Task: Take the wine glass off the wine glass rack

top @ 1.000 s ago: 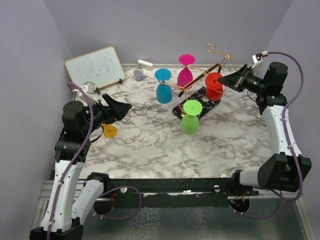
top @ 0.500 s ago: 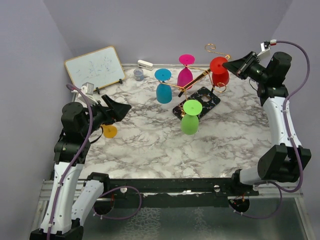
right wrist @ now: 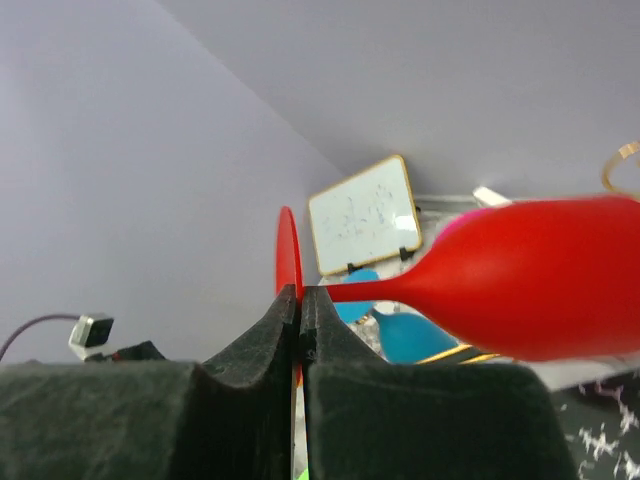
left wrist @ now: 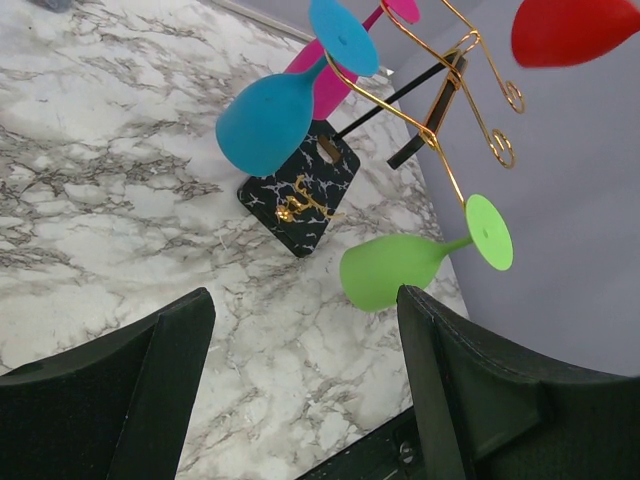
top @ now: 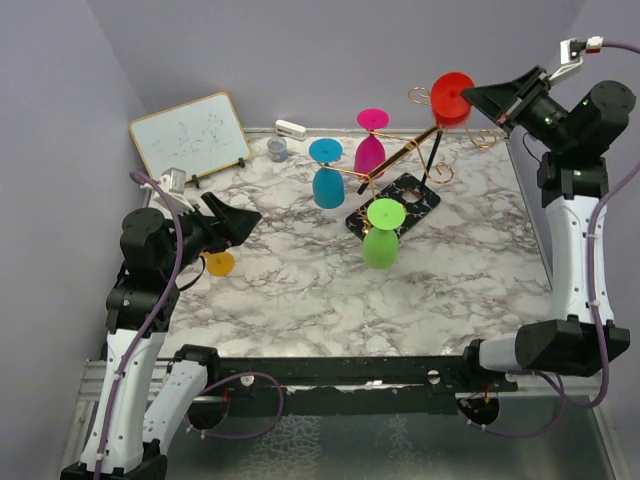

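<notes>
R gripper [top: 470, 96] clamped on red wine glass [top: 452, 98] stem by the foot. Glass at 1 o'clock, looks clear of rack [top: 398, 162]. L gripper [top: 238, 216] wide, empty, 9 o'clock. Move glass away level, dodge gold hooks, watch for stem slip.

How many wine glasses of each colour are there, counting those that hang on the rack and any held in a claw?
Red wine glass: 1
Pink wine glass: 1
Blue wine glass: 1
Green wine glass: 1
Total: 4
</notes>
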You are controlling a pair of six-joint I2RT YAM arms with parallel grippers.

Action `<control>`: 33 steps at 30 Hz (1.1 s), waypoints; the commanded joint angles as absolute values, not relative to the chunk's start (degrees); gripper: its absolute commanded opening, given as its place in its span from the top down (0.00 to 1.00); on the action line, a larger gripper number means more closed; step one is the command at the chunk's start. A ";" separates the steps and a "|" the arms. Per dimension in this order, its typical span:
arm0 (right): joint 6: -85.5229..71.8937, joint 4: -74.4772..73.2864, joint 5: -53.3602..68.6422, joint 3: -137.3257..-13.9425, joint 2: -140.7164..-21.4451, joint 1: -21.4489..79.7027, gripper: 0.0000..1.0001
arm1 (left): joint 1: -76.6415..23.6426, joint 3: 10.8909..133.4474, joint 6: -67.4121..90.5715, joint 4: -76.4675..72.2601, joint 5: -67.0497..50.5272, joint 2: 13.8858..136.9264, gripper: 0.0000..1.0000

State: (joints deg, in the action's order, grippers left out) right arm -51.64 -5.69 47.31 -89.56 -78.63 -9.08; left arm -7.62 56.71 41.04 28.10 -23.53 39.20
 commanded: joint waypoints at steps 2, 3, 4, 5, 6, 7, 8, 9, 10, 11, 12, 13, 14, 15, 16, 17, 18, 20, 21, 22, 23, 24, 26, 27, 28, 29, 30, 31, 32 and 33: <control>-52.60 3.73 57.33 -98.90 -73.65 -6.99 0.99 | -7.73 58.84 42.58 27.34 -22.94 37.35 0.24; -49.85 2.92 57.49 -100.57 -73.05 -5.33 0.99 | -7.73 59.07 42.76 27.52 -22.94 36.97 0.24; -45.11 1.39 57.32 -102.52 -72.74 -3.02 0.99 | -7.73 59.33 42.91 27.86 -22.90 36.67 0.24; -41.97 -0.96 56.85 -104.50 -72.62 -0.76 0.99 | -7.73 59.78 42.88 28.39 -22.75 36.34 0.24; -39.47 -3.28 57.09 -105.98 -72.68 1.06 0.99 | -7.73 60.14 42.85 29.11 -22.53 36.00 0.24; -37.62 -4.66 57.62 -107.20 -72.88 2.43 0.99 | -7.73 60.56 42.85 29.74 -22.17 35.65 0.24; -35.94 -5.91 58.15 -108.19 -73.06 3.51 0.99 | -7.78 60.90 42.92 30.52 -21.84 35.09 0.24; -34.01 -7.30 58.37 -108.94 -73.20 4.79 0.99 | -7.74 61.25 43.14 31.11 -21.47 34.55 0.24; -32.41 -8.03 58.40 -109.09 -73.17 6.07 0.99 | -7.74 61.52 43.50 31.78 -21.12 33.87 0.24; -31.04 -8.49 58.33 -108.96 -73.09 7.54 0.99 | -7.75 61.89 43.96 32.57 -20.66 32.96 0.24; -29.72 -8.95 58.50 -108.85 -73.10 9.01 0.99 | -7.74 62.24 44.78 33.38 -19.96 32.12 0.24; -28.04 -10.00 58.50 -109.04 -73.35 10.48 0.99 | -7.73 62.66 45.64 34.01 -19.34 31.00 0.24; -25.75 -11.98 58.05 -109.78 -73.82 12.50 0.99 | -7.73 63.05 46.60 34.33 -18.72 29.79 0.24; -23.07 -14.51 57.30 -111.01 -74.68 14.59 0.99 | -7.73 63.43 47.77 34.48 -18.28 28.58 0.25; -19.90 -17.77 56.01 -112.63 -76.04 17.28 0.99 | -7.73 63.75 48.81 34.57 -17.86 27.47 0.26; -16.66 -21.07 54.21 -114.74 -77.45 20.36 0.99 | -7.73 64.11 49.69 34.65 -17.76 26.57 0.26; -13.26 -24.65 51.51 -116.90 -79.24 23.91 0.99 | -7.73 64.71 50.28 35.01 -17.68 25.99 0.26; -6.95 -29.57 44.16 -120.32 -82.29 31.21 0.99 | -7.73 66.67 50.34 36.99 -17.22 25.66 0.26; -4.81 -30.52 41.03 -120.97 -83.44 34.18 0.99 | -7.73 67.89 49.97 38.45 -16.82 25.66 0.26; -3.12 -30.73 39.24 -121.10 -84.34 36.28 0.99 | -7.73 69.04 49.48 39.93 -16.23 25.66 0.26; -1.69 -30.82 37.64 -121.01 -85.15 37.95 0.99 | -7.78 70.41 48.96 41.66 -15.54 25.52 0.26; -0.10 -30.89 35.61 -120.76 -85.82 39.90 0.99 | -7.74 71.58 48.66 43.24 -14.53 25.32 0.26; 3.53 -30.43 29.72 -119.42 -86.63 44.44 0.99 | -7.74 73.84 48.95 46.06 -13.31 24.83 0.25; 5.45 -29.36 26.45 -117.52 -86.49 46.92 0.99 | -7.73 74.76 49.54 47.01 -12.94 24.37 0.24; 7.23 -27.09 23.30 -114.94 -85.79 48.96 0.99 | -7.73 75.20 50.43 47.79 -12.72 23.88 0.23; 8.55 -23.59 19.93 -111.15 -84.65 51.01 0.99 | -7.73 75.57 51.46 48.47 -12.39 23.44 0.21; 9.54 -19.38 16.64 -106.85 -82.89 52.76 0.99 | -7.73 75.66 52.63 48.95 -12.25 22.91 0.21; 10.50 -14.22 14.75 -99.92 -80.23 53.95 0.99 | -7.75 75.56 53.86 49.16 -12.21 22.39 0.20; 11.34 -9.35 13.35 -94.71 -78.31 55.03 0.99 | -7.74 75.35 54.96 49.06 -12.25 21.93 0.20; 12.29 -5.18 11.81 -90.39 -76.74 56.04 0.99 | -7.73 74.92 56.19 49.12 -12.34 21.51 0.20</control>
